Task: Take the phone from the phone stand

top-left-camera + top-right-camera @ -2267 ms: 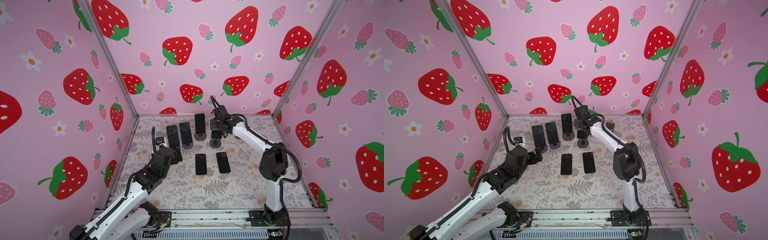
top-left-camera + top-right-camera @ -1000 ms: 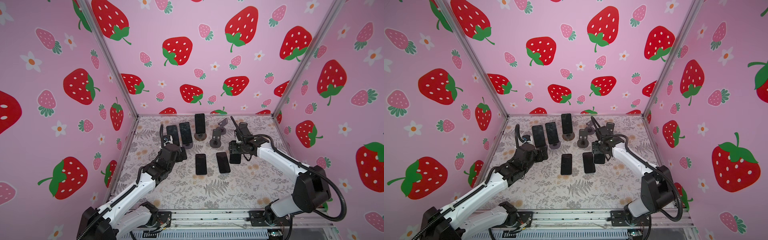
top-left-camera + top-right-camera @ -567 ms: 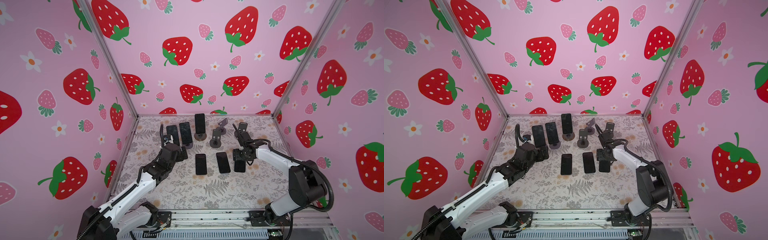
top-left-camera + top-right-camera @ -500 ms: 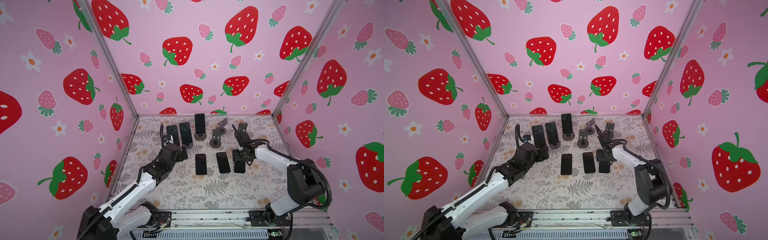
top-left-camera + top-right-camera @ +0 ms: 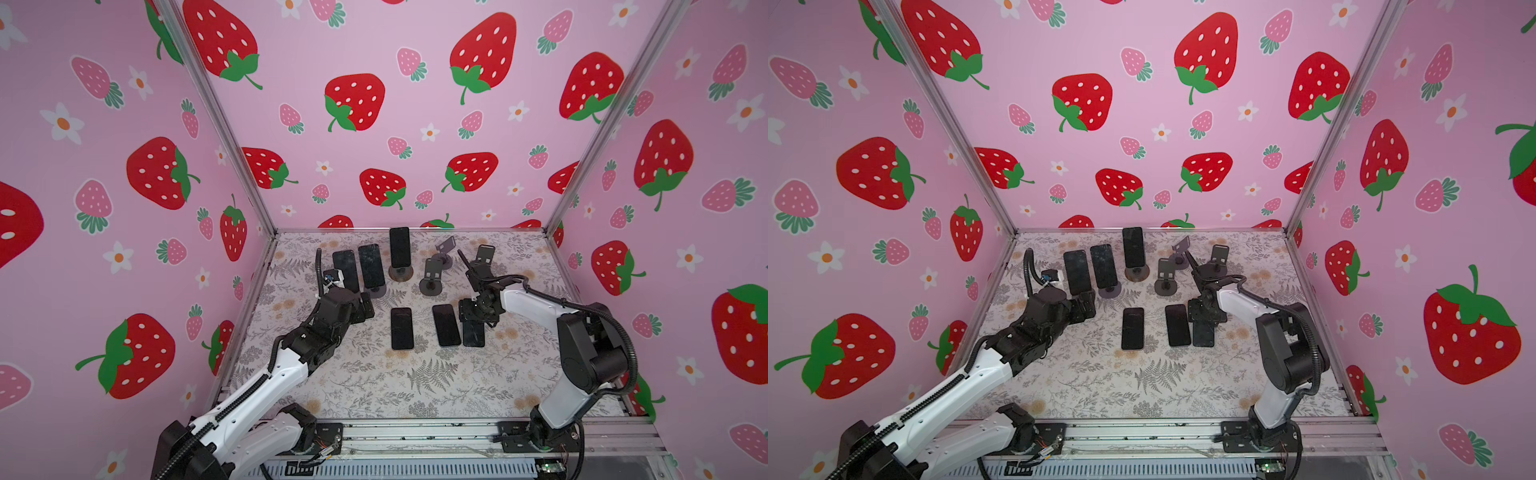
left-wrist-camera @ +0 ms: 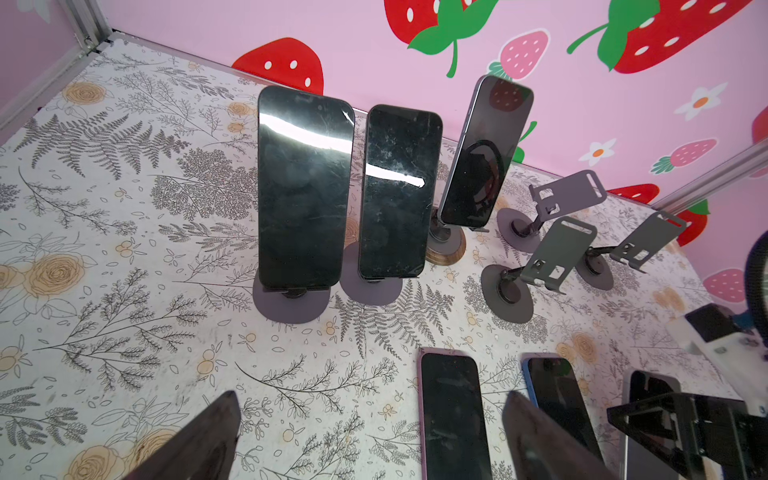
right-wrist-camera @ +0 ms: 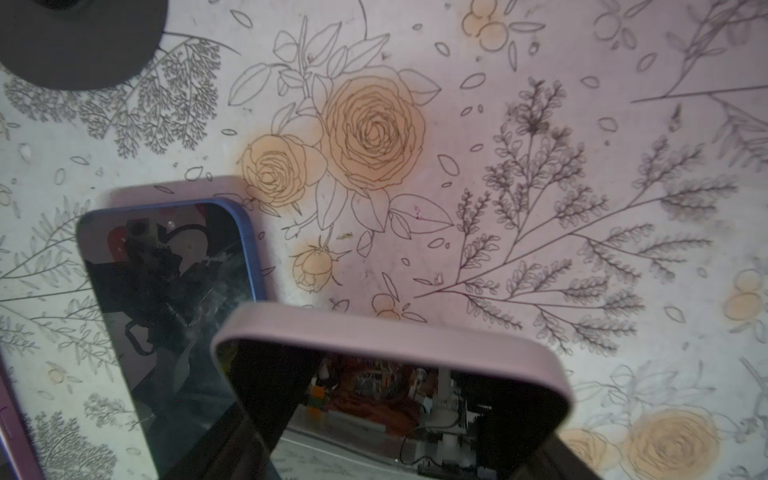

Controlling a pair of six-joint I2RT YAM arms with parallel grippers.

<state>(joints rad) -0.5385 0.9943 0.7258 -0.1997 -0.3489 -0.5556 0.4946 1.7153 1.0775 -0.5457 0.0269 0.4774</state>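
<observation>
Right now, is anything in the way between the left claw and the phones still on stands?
Nothing visible does. The open left gripper faces the leftmost phone and the phone beside it, both on stands, with only table between; flat phones lie aside.

Six phones (image 5: pixel 402 328), six phone stands (image 5: pixel 432 272), two robot arms (image 5: pixel 266 382).

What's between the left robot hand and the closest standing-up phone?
Only bare flowery mat. The left wrist view shows nothing else lying between the open left gripper and that phone.
</observation>
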